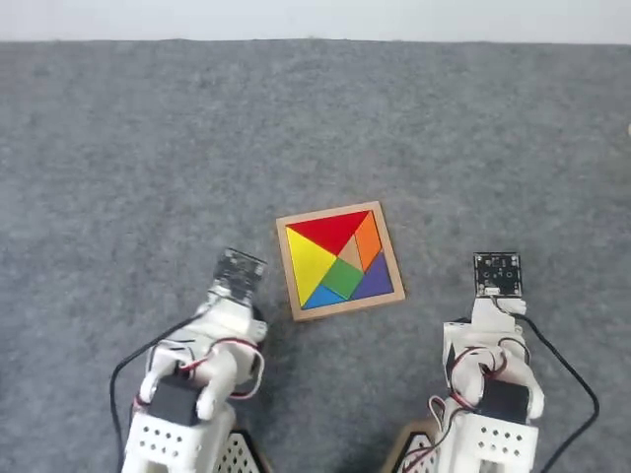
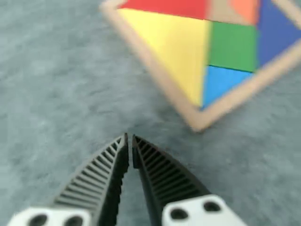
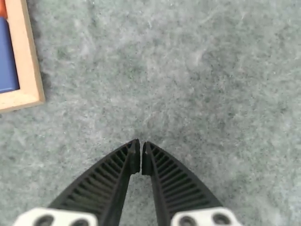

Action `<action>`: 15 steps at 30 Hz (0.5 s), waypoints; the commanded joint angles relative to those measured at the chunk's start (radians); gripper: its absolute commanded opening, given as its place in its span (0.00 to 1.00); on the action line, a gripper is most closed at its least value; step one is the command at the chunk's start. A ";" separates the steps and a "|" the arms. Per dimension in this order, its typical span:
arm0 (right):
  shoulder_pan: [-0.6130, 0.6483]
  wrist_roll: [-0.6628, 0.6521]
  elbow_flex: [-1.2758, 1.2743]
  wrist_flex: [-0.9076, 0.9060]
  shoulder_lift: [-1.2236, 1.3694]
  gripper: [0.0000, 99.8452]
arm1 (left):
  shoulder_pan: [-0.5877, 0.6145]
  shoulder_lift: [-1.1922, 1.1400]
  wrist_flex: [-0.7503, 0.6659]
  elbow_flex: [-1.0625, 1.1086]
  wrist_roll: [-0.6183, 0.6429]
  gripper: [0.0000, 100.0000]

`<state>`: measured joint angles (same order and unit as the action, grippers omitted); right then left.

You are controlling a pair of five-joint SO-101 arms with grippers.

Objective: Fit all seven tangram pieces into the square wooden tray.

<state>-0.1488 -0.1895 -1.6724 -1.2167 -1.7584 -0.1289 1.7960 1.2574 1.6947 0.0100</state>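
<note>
The square wooden tray (image 1: 287,270) lies in the middle of the grey mat (image 1: 148,148). The coloured tangram pieces (image 1: 308,264) lie flat inside it. The left claw (image 2: 129,137) is near one tray corner. The right claw (image 3: 141,142) is on the other side. Both claws are pressed together and hold nothing.

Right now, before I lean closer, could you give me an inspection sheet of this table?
Surface: grey felt-like mat.
Job's things: wooden tray holds all seven tangram pieces, lying flat.
Clutter: nothing seen.
Claws: left claw shut, empty, near a tray corner; right claw shut, empty, over the mat beside the tray.
Cables: black cables loop over the mat, apart from the tray.
Surroundings: pale strip beyond the mat's far edge.
</note>
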 commanded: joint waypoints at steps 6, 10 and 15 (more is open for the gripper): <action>-0.005 -0.003 -0.012 -0.002 -0.021 0.03 | 0.172 0.025 0.006 -0.012 -0.009 0.01; -0.007 -0.003 -0.012 -0.002 -0.021 0.03 | 0.169 0.025 0.006 -0.012 -0.009 0.01; -0.007 -0.003 -0.012 -0.002 -0.021 0.03 | 0.169 0.025 0.006 -0.012 -0.009 0.01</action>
<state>-0.1473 -0.1895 -1.6724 -1.2167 -1.7584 0.0338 1.7960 1.2574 1.6947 0.0100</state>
